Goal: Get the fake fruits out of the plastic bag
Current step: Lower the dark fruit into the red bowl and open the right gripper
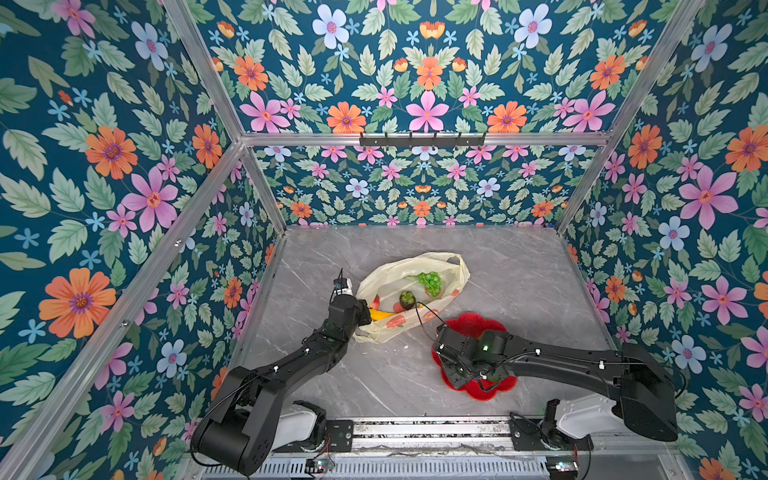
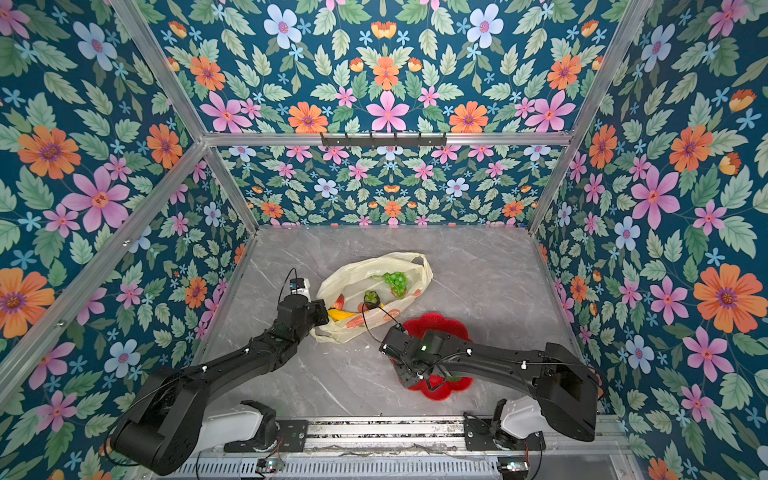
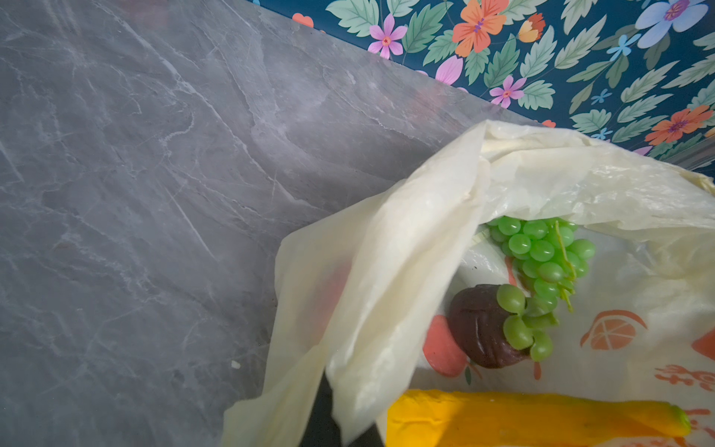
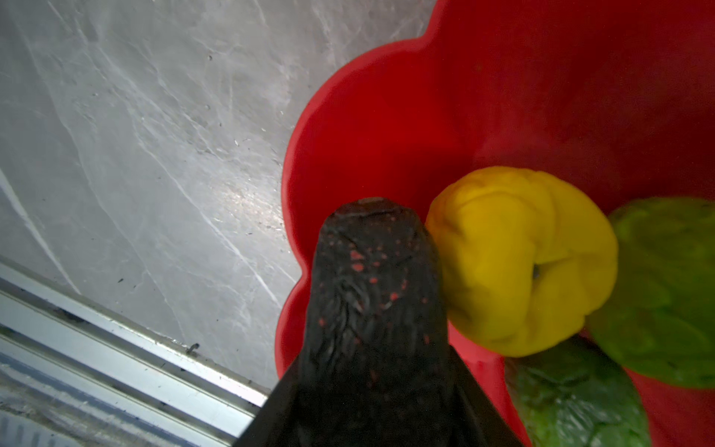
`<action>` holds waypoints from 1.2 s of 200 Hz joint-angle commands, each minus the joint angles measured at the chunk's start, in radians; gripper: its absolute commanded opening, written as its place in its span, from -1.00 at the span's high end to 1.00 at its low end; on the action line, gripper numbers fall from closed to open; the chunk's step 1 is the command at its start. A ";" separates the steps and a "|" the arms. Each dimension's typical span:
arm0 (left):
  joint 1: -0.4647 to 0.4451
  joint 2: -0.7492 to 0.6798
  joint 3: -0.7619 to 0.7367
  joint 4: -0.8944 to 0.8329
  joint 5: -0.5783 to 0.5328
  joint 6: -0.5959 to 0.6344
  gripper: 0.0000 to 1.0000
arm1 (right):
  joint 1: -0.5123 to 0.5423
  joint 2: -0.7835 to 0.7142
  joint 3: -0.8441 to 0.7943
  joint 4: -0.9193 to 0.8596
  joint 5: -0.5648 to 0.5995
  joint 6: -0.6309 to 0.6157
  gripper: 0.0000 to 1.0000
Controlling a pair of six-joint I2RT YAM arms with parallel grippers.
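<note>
In both top views the plastic bag point(image 1: 382, 278) point(image 2: 349, 274) was spotted lying open in the middle of the desk point(image 1: 519, 270), with green grapes point(image 1: 430, 282), a dark fruit point(image 1: 407, 300) and a banana point(image 1: 380, 314) inside. The left pincer point(image 1: 365, 315) was parked at the bag's near-left rim; the right pincer point(image 1: 452, 376) was hung over a red flower plate point(image 1: 469, 322) just beside the bag.

In the left wrist view the bag's film was seen draped round a black finger point(image 3: 321, 418) — the pincer was clamped tight on it.

In the right wrist view a lemon point(image 4: 522, 259) and two green bumpy fruits point(image 4: 665, 290) were sat in the plate, a dark, red-specked thing gripped between the fingers next to the lemon.
</note>
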 commanded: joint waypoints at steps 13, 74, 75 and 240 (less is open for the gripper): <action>0.000 0.000 0.010 0.002 -0.001 0.016 1.00 | 0.000 0.008 -0.002 -0.042 0.037 -0.025 0.30; 0.002 0.005 0.012 0.003 -0.001 0.016 1.00 | 0.000 0.021 0.005 -0.092 0.058 -0.019 0.27; 0.002 0.005 0.012 0.003 -0.001 0.016 1.00 | 0.000 0.021 0.004 -0.092 0.059 -0.019 0.27; 0.000 0.012 0.014 0.005 -0.002 0.016 1.00 | 0.001 0.050 -0.002 -0.144 0.112 0.020 -0.21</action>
